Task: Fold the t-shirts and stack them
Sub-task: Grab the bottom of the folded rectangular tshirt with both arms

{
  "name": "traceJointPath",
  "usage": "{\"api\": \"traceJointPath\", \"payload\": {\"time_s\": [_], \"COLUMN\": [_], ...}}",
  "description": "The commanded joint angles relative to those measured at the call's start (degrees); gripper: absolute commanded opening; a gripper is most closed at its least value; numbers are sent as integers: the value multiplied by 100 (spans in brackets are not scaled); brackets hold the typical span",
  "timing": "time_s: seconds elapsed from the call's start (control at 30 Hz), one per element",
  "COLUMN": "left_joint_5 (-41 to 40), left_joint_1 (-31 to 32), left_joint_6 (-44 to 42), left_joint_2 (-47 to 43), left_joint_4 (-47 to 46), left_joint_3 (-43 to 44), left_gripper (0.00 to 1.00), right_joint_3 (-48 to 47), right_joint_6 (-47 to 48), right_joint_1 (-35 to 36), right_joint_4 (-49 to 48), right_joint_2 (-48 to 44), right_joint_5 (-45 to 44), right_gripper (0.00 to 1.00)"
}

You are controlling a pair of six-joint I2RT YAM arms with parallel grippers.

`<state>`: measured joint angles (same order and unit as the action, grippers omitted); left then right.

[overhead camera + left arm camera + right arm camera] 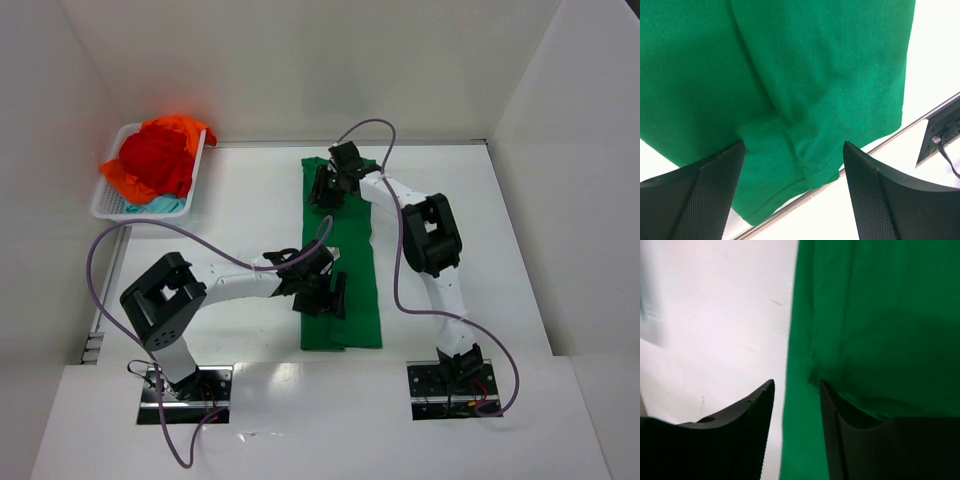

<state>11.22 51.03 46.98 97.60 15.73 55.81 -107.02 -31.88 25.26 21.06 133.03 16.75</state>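
Green t-shirt (345, 265): folded strip, mid-surface (250, 200), long axis running near edge to far edge.
Left pincer (793, 147): wide open, empty, directly above the near hem.
Right pincer (796, 385): narrowly open, empty, astride the far end's left side.

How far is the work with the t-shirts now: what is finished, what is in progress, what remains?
Done: the green t-shirt looks folded lengthwise into a long strip. In hand: both grippers are open at it, the left gripper near its near end, the right gripper at its far left edge. Left: folding it shorter, then the red shirt, orange shirt and teal shirt, crumpled in the white basket. No stack yet.
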Motion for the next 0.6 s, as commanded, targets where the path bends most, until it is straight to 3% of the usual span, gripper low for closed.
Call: {"api": "traceJointPath", "payload": {"time_s": [0.0,0.07,0.13,0.33,0.43,0.57], "left_joint_5": [11,11,11,-129,-269,-708], "left_joint_1": [13,13,13,13,-119,-400], "left_joint_6": [92,92,92,92,145,451], "left_joint_2": [22,22,22,-451,-1415,-2549], "left_joint_4": [291,291,291,703,1028,1389], "left_joint_3": [-229,-229,-229,-229,-106,35], "left_gripper": [87,87,87,87,88,91], "right_joint_3": [-310,-258,-187,-187,-31,304], "right_joint_6": [234,235,235,41,94,322], "right_joint_1": [-73,-73,-152,-644,-828,-891], "right_joint_4": [214,145,91,-111,-110,-41], "right_joint_2": [-22,-285,-470,-972,-1323,-1815], "right_joint_5": [-198,-462,-541,-665,-883,-1376], "right_gripper": [48,62,67,70,70,79]}}
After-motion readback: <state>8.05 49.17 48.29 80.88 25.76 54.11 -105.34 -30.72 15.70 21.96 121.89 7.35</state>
